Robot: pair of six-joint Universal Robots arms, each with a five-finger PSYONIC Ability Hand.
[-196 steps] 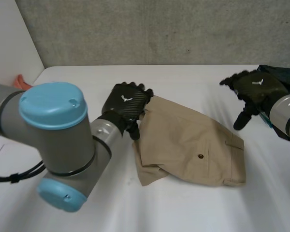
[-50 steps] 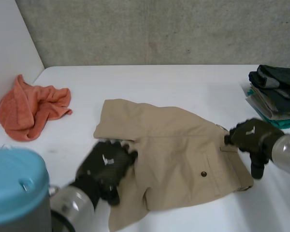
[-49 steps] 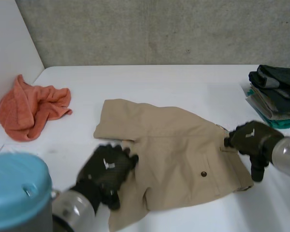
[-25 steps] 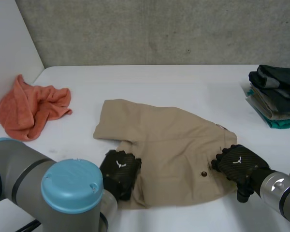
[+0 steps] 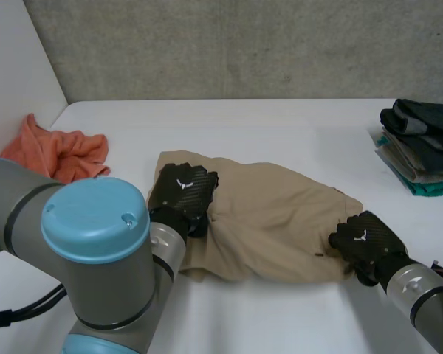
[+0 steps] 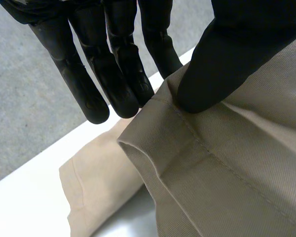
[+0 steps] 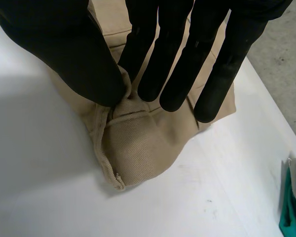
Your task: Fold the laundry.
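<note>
Khaki shorts (image 5: 273, 214) lie on the middle of the table (image 5: 280, 125). My left hand (image 5: 183, 188) pinches a stitched hem between thumb and fingers. My right hand (image 5: 365, 240) pinches the opposite end likewise. Judgement: light, soft twill, limp but not slippery. Seamed edges give the firmest hold.

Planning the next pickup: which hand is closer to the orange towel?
Left. The left hand pinches the shorts' edge near the towel; the right hand holds their far end.
</note>
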